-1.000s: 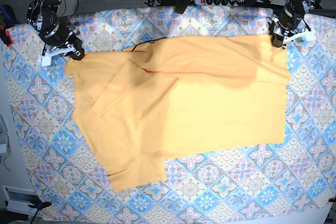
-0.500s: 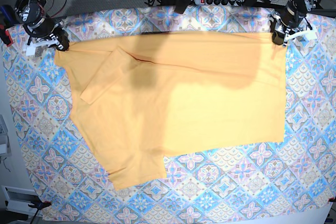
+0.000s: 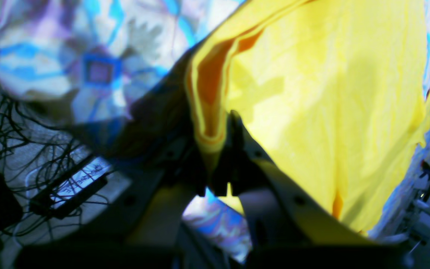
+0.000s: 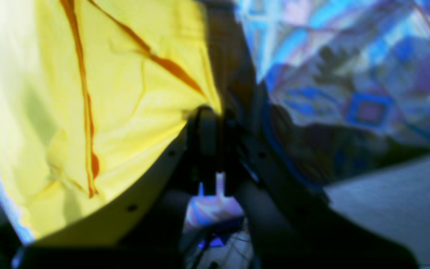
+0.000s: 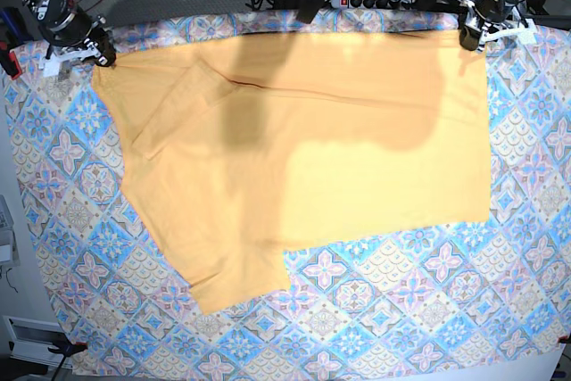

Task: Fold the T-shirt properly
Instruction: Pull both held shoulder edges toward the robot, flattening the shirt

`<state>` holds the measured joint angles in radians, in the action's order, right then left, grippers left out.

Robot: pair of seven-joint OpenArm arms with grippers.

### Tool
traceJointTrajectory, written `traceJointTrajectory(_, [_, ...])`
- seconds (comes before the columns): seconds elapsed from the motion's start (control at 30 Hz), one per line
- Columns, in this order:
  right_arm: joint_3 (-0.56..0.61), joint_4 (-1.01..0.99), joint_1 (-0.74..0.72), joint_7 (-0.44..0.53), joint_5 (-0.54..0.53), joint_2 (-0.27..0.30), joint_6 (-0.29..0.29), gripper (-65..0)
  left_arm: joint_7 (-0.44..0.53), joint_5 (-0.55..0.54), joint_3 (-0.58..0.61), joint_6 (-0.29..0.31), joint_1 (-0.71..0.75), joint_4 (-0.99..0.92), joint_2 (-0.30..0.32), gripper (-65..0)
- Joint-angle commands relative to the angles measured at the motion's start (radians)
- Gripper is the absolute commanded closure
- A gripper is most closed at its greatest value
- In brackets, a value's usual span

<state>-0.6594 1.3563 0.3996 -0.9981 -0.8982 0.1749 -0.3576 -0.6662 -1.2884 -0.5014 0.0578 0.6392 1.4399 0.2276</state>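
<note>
Across the tablecloth point(image 5: 80, 185) the T-shirt point(image 5: 339, 149) lies spread, left hand point(image 5: 470, 38) and right hand point(image 5: 100, 53) each clenched on a far corner

1. The T-shirt point(image 5: 357, 149) is soft, matt cloth, smooth with faint creases.
2. The tablecloth point(image 5: 401, 310) under the T-shirt is matt printed fabric.
3. Beyond the T-shirt's far edge, the power strip point(image 5: 375, 1) looks like dark plastic.

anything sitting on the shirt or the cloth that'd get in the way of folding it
Nothing visible does. The T-shirt lies spread on the tablecloth with nothing on top of it. The left hand and right hand each pinch a far corner directly.
</note>
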Motion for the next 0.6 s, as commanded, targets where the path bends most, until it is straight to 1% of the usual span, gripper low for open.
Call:
traceJointTrajectory(0.0, [-0.010, 0.038, 0.008, 0.020, -0.017, 0.022, -0.004, 0.0, 0.016, 0.000, -0.009, 0.003, 0.017, 0.014, 0.014, 0.0])
traceJointTrajectory(0.13, [-0.012, 0.071, 0.035, 0.022, -0.017, 0.024, -0.004, 0.0, 0.016, 0.000, -0.009, 0.003, 0.024, 0.014, 0.013, 0.0])
traceJointTrajectory(0.43, [-0.013, 0.076, 0.075, 0.026, -0.017, 0.024, -0.004, 0.0, 0.015, 0.000, -0.009, 0.003, 0.040, 0.014, 0.016, 0.0])
traceJointTrajectory(0.57, [-0.013, 0.076, 0.075, 0.026, -0.017, 0.024, -0.004, 0.0, -0.054, 0.000, -0.013, 0.003, 0.038, 0.014, 0.016, 0.0])
